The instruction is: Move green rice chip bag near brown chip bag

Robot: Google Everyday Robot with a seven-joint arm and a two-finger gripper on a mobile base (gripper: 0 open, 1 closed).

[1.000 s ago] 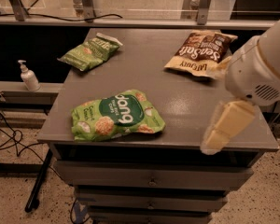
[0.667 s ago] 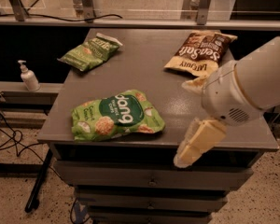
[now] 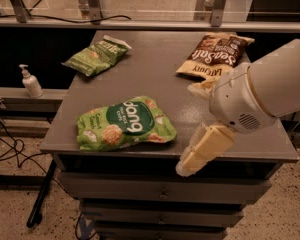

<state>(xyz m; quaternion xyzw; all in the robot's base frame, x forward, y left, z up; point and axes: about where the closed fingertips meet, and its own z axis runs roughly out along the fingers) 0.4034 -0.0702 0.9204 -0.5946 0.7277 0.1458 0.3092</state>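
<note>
Green rice chip bag (image 3: 125, 124) has two things to its left. At 9 o'clock from it, off the worktop (image 3: 155, 79) on a lower ledge, stands a soap pump bottle (image 3: 31, 81). It is outside the route. At 11 o'clock, near the back left corner, lies a small olive-green bag (image 3: 96, 56), also well apart from the route.

The green rice chip bag itself lies flat at 7 o'clock of the worktop, close to the front edge, with the logo side up. Nothing touches it. I think it lies so because no grasp is made yet.

Further right, at 5 o'clock, the gripper (image 3: 187, 166) hangs at the front edge, pointing down and to the left, just beside the bag's right end but apart from it. The jaws are spread wide. They carry nothing.

The brown chip bag (image 3: 215, 56) lies at 1 o'clock, at the back right. Its near corner is hidden behind the round white arm (image 3: 260, 99). The bare surface between the two bags is open. In my judgement only the arm's own body stands in the way, and the bag's place near the edge asks for care, so that it is not pushed off.
</note>
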